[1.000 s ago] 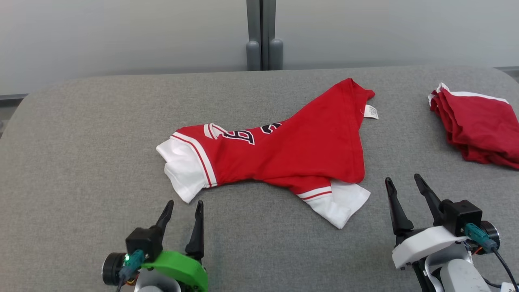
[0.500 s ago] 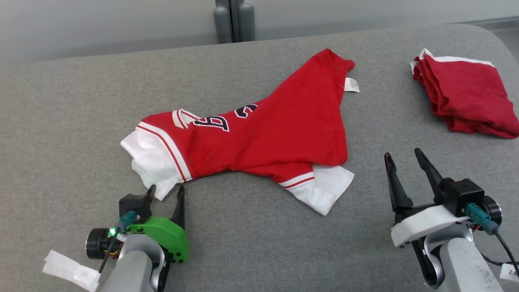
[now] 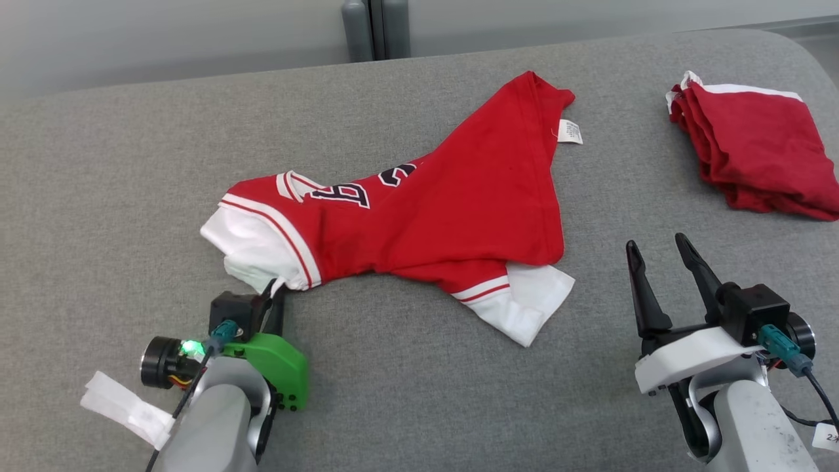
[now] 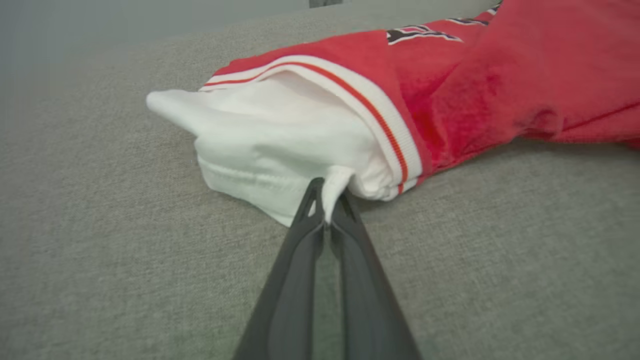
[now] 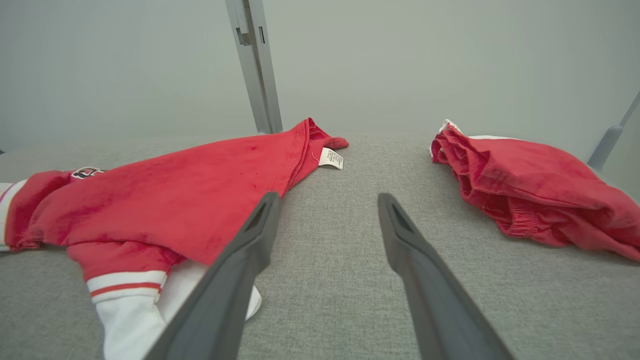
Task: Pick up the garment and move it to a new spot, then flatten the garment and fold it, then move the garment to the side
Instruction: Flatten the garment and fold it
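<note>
Start at your left tool (image 3: pixel 275 293): it is clenched on a small pinch of white fabric at the near edge of the white sleeve (image 4: pixel 270 135), low against the grey surface (image 3: pixel 131 196). In the left wrist view the fingers meet around that fold, and the rest of the sleeve lies loose just beyond them.

From that pinch the garment (image 3: pixel 446 223) runs away from you on a diagonal. Its long axis goes from this sleeve at the near left, through the lettered chest, up to the far hem corner where the hem tag (image 3: pixel 569 131) sticks out. It lies crumpled near the middle of the surface, with the red body folded over itself. So you hold one end of the long axis, and nearly all the cloth lies ahead and to the right of that tool. A lift from here would probably let the body trail along that line.

Further right, the second white sleeve (image 3: pixel 531 301) pokes out from under the red body on the near side. Your right tool (image 3: pixel 657 242) stands just to the right of it, released, fingers spread and grasping nothing. This is the nearer arm for that sleeve and for the hem. The tagged corner lies ahead of it and to its left.

At the far right lies the folded cloth (image 3: pixel 760 157), well apart from the garment.
</note>
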{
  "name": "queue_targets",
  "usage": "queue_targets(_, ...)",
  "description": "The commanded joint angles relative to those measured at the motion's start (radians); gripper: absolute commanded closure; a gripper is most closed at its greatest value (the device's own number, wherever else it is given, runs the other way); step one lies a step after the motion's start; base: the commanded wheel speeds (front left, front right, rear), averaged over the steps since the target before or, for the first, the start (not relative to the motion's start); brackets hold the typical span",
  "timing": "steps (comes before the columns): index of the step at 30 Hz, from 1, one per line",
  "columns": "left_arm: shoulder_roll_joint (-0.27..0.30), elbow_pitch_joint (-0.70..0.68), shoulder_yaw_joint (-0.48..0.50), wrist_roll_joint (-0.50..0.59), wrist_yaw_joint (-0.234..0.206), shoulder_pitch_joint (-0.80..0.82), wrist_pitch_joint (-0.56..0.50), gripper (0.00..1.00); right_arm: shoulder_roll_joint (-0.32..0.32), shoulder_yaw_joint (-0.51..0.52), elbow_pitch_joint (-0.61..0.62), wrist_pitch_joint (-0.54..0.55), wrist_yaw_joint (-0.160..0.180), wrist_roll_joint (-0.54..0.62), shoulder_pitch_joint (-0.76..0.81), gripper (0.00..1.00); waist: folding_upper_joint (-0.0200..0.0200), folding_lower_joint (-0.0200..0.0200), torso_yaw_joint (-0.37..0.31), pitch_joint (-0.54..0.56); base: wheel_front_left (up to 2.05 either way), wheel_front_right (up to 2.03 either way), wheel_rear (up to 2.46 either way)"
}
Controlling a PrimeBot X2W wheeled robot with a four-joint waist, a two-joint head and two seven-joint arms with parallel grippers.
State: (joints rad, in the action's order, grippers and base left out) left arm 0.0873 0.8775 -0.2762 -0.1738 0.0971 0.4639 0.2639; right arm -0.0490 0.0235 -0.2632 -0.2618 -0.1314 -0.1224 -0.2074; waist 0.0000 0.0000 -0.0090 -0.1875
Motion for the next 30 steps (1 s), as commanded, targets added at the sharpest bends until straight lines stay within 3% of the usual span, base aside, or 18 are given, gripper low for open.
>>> queue_targets(1,0.000,-0.009,-0.017,0.012,0.009,-0.016,0.000,1.00,-0.003,0.004,0.002,-0.004,0.002,-0.003,0.006,0.00,0.0000,0.0000,0.010,0.011,0.00,0.00,0.00)
queue_targets(9,-0.018,-0.052,-0.139,0.032,0.027,-0.082,-0.078,1.00,-0.003,0.006,-0.007,-0.004,0.002,-0.011,0.032,0.00,0.0000,0.0000,0.027,0.043,0.00,0.00,0.00)
queue_targets(18,-0.025,-0.270,-0.233,-0.006,0.032,-0.180,-0.197,1.00,-0.003,0.012,-0.011,-0.004,0.002,-0.016,0.052,0.00,0.0000,0.0000,0.020,0.059,0.00,0.00,0.00)
queue_targets(19,-0.026,-0.294,-0.237,-0.014,0.032,-0.193,-0.201,0.88,-0.003,0.012,-0.012,-0.004,0.002,-0.016,0.054,0.00,0.0000,0.0000,0.018,0.060,0.00,0.00,0.00)
queue_targets(20,-0.027,-0.313,-0.242,-0.018,0.031,-0.201,-0.206,0.50,-0.003,0.012,-0.012,-0.004,0.002,-0.016,0.054,0.00,0.0000,0.0000,0.017,0.061,0.00,0.00,0.00)
queue_targets(21,-0.029,-0.336,-0.246,-0.026,0.029,-0.212,-0.205,0.00,-0.003,0.013,-0.012,-0.004,0.002,-0.017,0.054,0.00,0.0000,0.0000,0.016,0.062,0.00,0.00,0.00)
queue_targets(26,-0.031,-0.453,-0.234,-0.064,0.010,-0.249,-0.161,0.00,-0.003,0.032,-0.011,-0.004,0.002,-0.012,0.064,0.00,0.0000,0.0000,0.030,0.067,0.00,0.00,0.00)
queue_targets(30,0.005,-0.542,-0.176,-0.096,-0.027,-0.280,-0.134,0.00,-0.003,0.036,-0.015,-0.004,0.002,-0.008,0.066,0.00,0.0000,0.0000,0.041,0.070,0.00,0.00,0.00)
